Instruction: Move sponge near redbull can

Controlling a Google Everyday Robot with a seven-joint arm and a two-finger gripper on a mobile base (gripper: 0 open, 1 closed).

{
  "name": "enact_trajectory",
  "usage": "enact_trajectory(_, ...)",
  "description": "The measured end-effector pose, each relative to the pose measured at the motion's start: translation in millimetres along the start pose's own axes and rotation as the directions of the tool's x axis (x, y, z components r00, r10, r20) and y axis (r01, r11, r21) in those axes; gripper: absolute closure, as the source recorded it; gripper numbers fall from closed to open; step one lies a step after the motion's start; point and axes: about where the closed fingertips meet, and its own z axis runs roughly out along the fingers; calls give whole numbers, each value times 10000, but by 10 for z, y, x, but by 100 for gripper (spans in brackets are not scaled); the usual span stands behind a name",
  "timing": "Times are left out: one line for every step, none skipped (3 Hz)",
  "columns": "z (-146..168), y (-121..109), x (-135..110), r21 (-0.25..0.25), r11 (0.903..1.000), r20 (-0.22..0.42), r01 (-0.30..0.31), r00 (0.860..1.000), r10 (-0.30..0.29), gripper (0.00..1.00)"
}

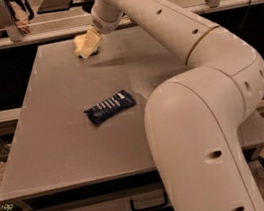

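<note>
The pale yellow sponge [78, 42] lies at the far left of the grey table [52, 142], near its back edge. My gripper [90, 44] reaches down from the back and sits right at the sponge's right side, overlapping it in view. I cannot tell whether it touches or holds the sponge. The redbull can is hidden; my large white arm [196, 96] covers the right half of the table.
A dark blue snack wrapper [110, 106] lies flat near the table's middle. A rail with glass panes [24, 39] runs behind the back edge. A drawer handle [149, 203] shows below the table's front edge.
</note>
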Motion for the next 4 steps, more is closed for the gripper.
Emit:
enact_trajectory(114, 49, -82, -88, 9999, 635, -77, 9979, 82, 0)
enact_trajectory(235, 117, -125, -372, 9991, 986, -219, 9948, 254, 0)
enact_trajectory(331, 169, -132, -693, 9970, 1136, -348, 9926, 425, 0)
enact_trajectory(383, 221, -124, -1008, 9943, 1197, -352, 9917, 472, 18)
